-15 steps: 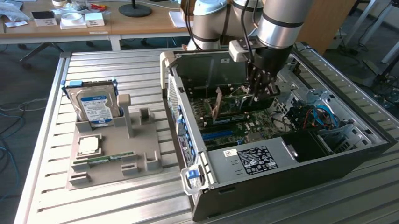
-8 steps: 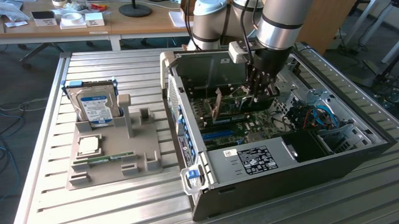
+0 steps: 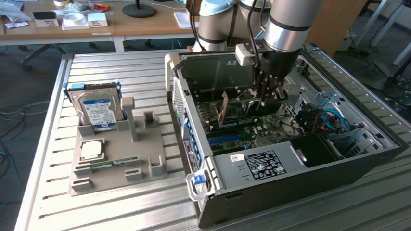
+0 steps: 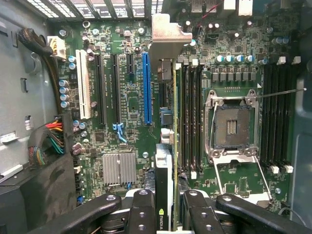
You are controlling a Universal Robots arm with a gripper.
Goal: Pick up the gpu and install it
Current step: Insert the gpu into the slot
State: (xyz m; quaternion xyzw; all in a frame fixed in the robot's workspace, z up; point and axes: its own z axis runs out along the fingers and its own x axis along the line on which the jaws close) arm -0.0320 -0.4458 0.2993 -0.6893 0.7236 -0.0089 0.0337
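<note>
Inside the open case (image 3: 359, 159), the gripper (image 3: 266, 100) held the gpu (image 3: 246, 110) on edge over the motherboard (image 3: 215, 122), with its fingers (image 4: 141, 214) pinching the card from both faces. In the exterior view the card's long axis ran roughly level. Its metal bracket (image 3: 224, 108) pointed toward the exterior view's left, at the case wall there. The wrist view looked straight down the card's upper edge (image 4: 174, 146). There the long axis ran from between the fingers out to the bracket (image 4: 168, 34), near the vented wall. The card sat between a blue slot (image 4: 146, 87) and the memory slots (image 4: 190, 122), with an empty socket (image 4: 231, 126) further over. Whether it touched the board could not be told. The exterior view also took in a hard drive (image 3: 99, 111) upright in a grey tray (image 3: 154, 166) beside the case, well apart from the gripper.
</note>
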